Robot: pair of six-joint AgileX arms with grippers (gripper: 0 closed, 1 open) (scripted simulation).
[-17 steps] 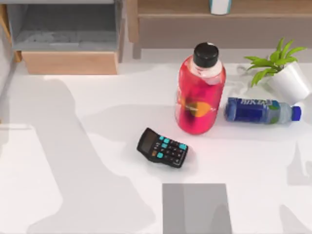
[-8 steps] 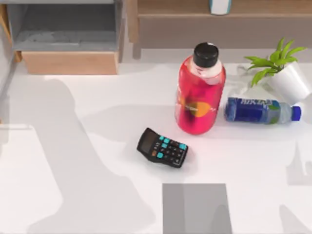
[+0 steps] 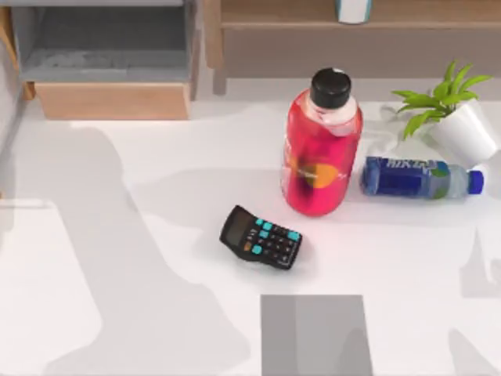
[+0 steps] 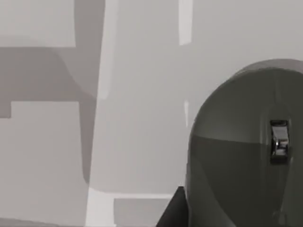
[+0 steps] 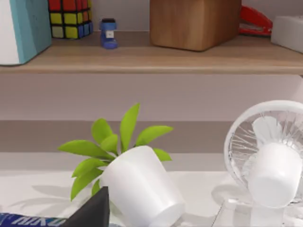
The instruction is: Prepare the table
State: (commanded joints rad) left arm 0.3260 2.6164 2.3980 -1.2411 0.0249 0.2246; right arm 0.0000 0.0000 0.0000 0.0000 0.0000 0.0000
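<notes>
Standing upright mid-frame on the table [image 3: 156, 235], the red bottle [image 3: 321, 145] could topple onto the calculator [image 3: 261, 237] if clipped. Blue bottle [image 3: 419, 178] may roll. Cannot tell either gripper's state.

The table [image 3: 117, 235] lies open across its left half. The calculator [image 3: 261, 237] sits mid-table; behind it the red bottle [image 3: 321, 149] stands upright, with the blue bottle [image 3: 419, 178] lying beside it, possibly touching the tilted plant pot [image 3: 466, 129].

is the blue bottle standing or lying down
Lying down: the blue bottle rests on its side on the table, cap toward the right, beside the upright red bottle.
</notes>
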